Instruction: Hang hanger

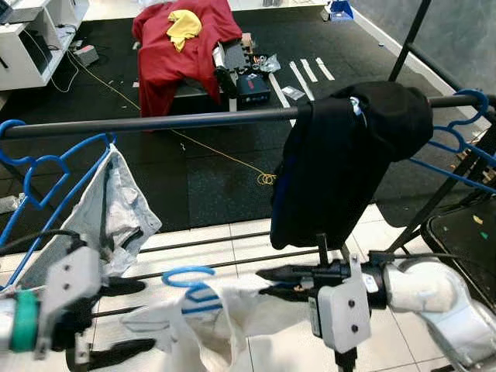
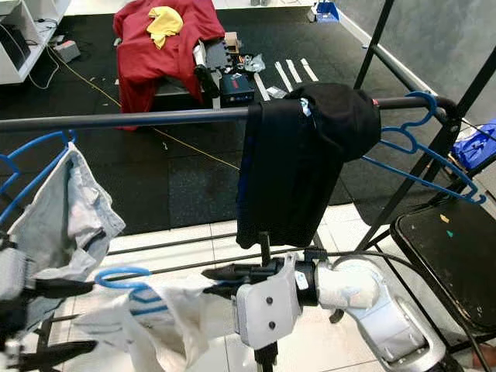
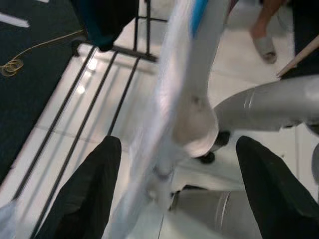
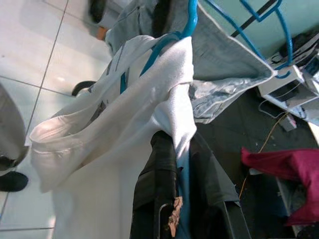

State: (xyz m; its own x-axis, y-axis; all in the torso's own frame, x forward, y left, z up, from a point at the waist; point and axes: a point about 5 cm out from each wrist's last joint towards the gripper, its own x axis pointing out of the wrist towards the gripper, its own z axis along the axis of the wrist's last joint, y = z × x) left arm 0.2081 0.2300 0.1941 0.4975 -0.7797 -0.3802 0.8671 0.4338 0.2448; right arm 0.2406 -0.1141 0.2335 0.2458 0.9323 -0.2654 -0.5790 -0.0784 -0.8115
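Your right gripper point(image 1: 267, 283) is clenched on the blue hanger point(image 1: 190, 288) carrying the white garment point(image 1: 225, 325); the right wrist view shows the cloth and blue plastic pinched between the fingers point(image 4: 159, 199). The hanger sits low, below the rail point(image 1: 155, 122), not hooked on, with its hook point(image 1: 186, 273) pointing up between your two grippers.

Left gripper point(image 1: 116, 322) is released: fingers point(image 3: 84, 194) spread wide, white cloth hanging between them without contact that I can confirm.

Count on the rail: three hung items. One grey garment point(image 1: 116, 209) on a blue hanger at the left end, one black garment point(image 1: 341, 163) draped mid-rail, one bare blue hanger point(image 1: 457, 147) at the right end. Possibly a second bare one beside it; can't separate them.

Behind: one red cloth point(image 1: 174, 46) with one yellow piece point(image 1: 184, 27) on top. One black chair seat point(image 2: 449, 256) at the right. A person's foot point(image 3: 264, 45) appears in the left wrist view.
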